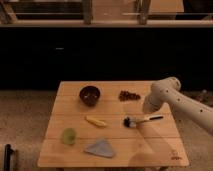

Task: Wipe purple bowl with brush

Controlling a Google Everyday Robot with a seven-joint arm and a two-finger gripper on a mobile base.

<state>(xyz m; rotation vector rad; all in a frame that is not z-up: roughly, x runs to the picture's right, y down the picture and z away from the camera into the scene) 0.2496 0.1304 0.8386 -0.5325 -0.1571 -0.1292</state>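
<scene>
The purple bowl (90, 95) stands upright at the back left of the wooden table (150, 150), its inside dark. The brush (141, 120) lies flat right of the table's middle, black bristle head to the left and pale handle with a dark tip pointing right. My gripper (149, 110) is at the low end of the white arm that reaches in from the right. It hangs just above and behind the brush handle, well right of the bowl. I see no contact with the brush.
A yellow banana-like piece (96, 121) lies mid-table left of the brush. A small pale green cup (68, 135) stands front left. A grey-blue cloth (100, 148) lies at the front. A brown cluster (129, 95) sits at the back, right of the bowl.
</scene>
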